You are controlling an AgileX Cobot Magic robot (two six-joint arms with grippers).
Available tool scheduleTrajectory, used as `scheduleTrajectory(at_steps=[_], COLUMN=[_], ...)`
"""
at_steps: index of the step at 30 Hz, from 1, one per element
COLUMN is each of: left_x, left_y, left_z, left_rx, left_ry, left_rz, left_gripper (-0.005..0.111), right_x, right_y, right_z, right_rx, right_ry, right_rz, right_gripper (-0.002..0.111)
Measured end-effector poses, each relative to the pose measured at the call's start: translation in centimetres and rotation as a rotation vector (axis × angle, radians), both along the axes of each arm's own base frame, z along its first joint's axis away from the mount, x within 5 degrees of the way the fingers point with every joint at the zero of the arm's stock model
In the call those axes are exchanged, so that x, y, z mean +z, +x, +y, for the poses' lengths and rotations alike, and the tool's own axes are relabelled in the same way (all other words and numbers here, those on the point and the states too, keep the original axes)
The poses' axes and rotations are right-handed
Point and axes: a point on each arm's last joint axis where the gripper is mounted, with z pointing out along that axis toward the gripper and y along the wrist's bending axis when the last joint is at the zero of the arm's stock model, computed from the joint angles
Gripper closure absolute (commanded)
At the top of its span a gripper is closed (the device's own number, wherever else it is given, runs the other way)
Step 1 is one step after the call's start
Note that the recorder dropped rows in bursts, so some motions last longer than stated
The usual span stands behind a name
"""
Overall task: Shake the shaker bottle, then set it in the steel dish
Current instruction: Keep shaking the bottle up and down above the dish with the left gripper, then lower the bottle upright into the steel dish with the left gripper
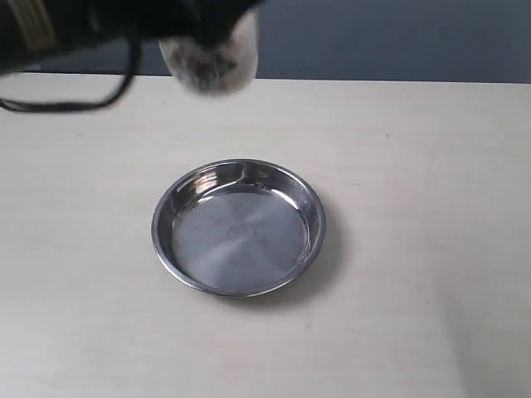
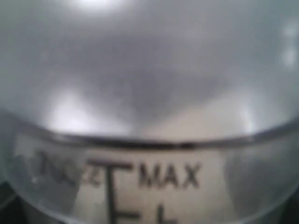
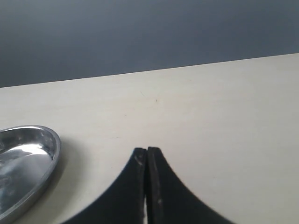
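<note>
1. The left gripper grips the bottle, which is blurred and raised above the table's far edge.
2. The dish sits mid-table, apart from the bottle.
3. The right gripper is closed, jaws pressed together, near the dish.

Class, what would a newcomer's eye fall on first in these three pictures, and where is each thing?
The shiny dish sits empty in the middle of the table. At the exterior view's top left the blurred bottle is held in the air; it fills the left wrist view, MAX mark showing. The right gripper is shut, over the table near the dish.
</note>
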Motion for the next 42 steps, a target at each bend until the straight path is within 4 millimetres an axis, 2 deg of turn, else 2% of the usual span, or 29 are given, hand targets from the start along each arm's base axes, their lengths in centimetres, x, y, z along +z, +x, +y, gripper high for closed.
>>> scheduleTrajectory(at_steps=[1,3,5,7,8,9,10,11,13,14,15,17,18,19,20,23,24,25,26,27,29,30,31,32,33,36,38,40,42], left_x=[1.1,0.3,-4.7,-11.4,-13.6,-14.0,-12.8,-10.5,-5.6,-2.4,-2.2,-6.8,-11.3,-12.2,-11.5,-1.0,0.4,0.1,-1.9,-6.1,-11.8,-13.6,-14.2,-14.2,-13.0,-6.5,-3.4,-3.1,-5.8], left_y=[-0.4,-0.5,0.3,1.0,1.1,0.9,0.9,0.8,0.5,-0.2,-0.4,0.4,0.9,0.8,0.7,-0.6,-1.0,-1.0,-0.4,0.5,1.2,1.2,1.1,1.1,1.1,0.9,0.3,0.1,0.5], left_z=[0.2,0.2,-0.1,0.0,0.1,0.2,0.1,-0.2,-0.8,-0.9,-1.0,-1.2,-1.1,-1.0,-1.1,-1.9,-1.9,-2.0,-2.2,-2.5,-2.5,-2.5,-2.4,-2.4,-2.5,-2.9,-2.9,-2.9,-3.1], left_rx=[0.000,0.005,0.021,0.059,0.075,0.084,0.079,0.056,-0.006,-0.053,-0.061,-0.034,0.013,0.020,0.011,-0.113,-0.128,-0.129,-0.116,-0.089,-0.049,-0.038,-0.031,-0.031,-0.042,-0.097,-0.129,-0.136,-0.127], left_ry=[-0.010,0.008,0.083,0.218,0.265,0.283,0.257,0.203,0.080,-0.006,-0.017,0.033,0.112,0.134,0.116,-0.095,-0.110,-0.100,-0.063,0.006,0.108,0.148,0.165,0.167,0.138,0.001,-0.057,-0.061,-0.020], left_rz=[-0.032,-0.005,0.155,0.383,0.460,0.485,0.446,0.363,0.175,0.052,0.045,0.204,0.372,0.407,0.382,-0.003,-0.055,-0.048,0.018,0.156,0.349,0.412,0.436,0.437,0.394,0.165,0.053,0.036,0.117], left_gripper=[0.106,0.106,0.106,0.106,0.106,0.106,0.106,0.106,0.106,0.106,0.106,0.106,0.106,0.106,0.106,0.106,0.106,0.106,0.106,0.106,0.106,0.106,0.106,0.106,0.106,0.106,0.106,0.106,0.106], right_x=[0.0,0.0,0.0,0.0,0.0,0.0,0.0,0.0,0.0,0.0,0.0,0.0,0.0,0.0,0.0,0.0,0.0,0.0,0.0,0.0,0.0,0.0,0.0,0.0,0.0,0.0,0.0,0.0,0.0], right_y=[0.0,0.0,0.0,0.0,0.0,0.0,0.0,0.0,0.0,0.0,0.0,0.0,0.0,0.0,0.0,0.0,0.0,0.0,0.0,0.0,0.0,0.0,0.0,0.0,0.0,0.0,0.0,0.0,0.0], right_z=[0.0,0.0,0.0,0.0,0.0,0.0,0.0,0.0,0.0,0.0,0.0,0.0,0.0,0.0,0.0,0.0,0.0,0.0,0.0,0.0,0.0,0.0,0.0,0.0,0.0,0.0,0.0,0.0,0.0], right_rx=[0.000,0.000,0.000,0.000,0.000,0.000,0.000,0.000,0.000,0.000,0.000,0.000,0.000,0.000,0.000,0.000,0.000,0.000,0.000,0.000,0.000,0.000,0.000,0.000,0.000,0.000,0.000,0.000,0.000], right_ry=[0.000,0.000,0.000,0.000,0.000,0.000,0.000,0.000,0.000,0.000,0.000,0.000,0.000,0.000,0.000,0.000,0.000,0.000,0.000,0.000,0.000,0.000,0.000,0.000,0.000,0.000,0.000,0.000,0.000], right_rz=[0.000,0.000,0.000,0.000,0.000,0.000,0.000,0.000,0.000,0.000,0.000,0.000,0.000,0.000,0.000,0.000,0.000,0.000,0.000,0.000,0.000,0.000,0.000,0.000,0.000,0.000,0.000,0.000,0.000], right_gripper=[0.109,0.109,0.109,0.109,0.109,0.109,0.109,0.109,0.109,0.109,0.109,0.109,0.109,0.109,0.109,0.109,0.109,0.109,0.109,0.109,0.109,0.109,0.109,0.109,0.109,0.109,0.109,0.109,0.109])
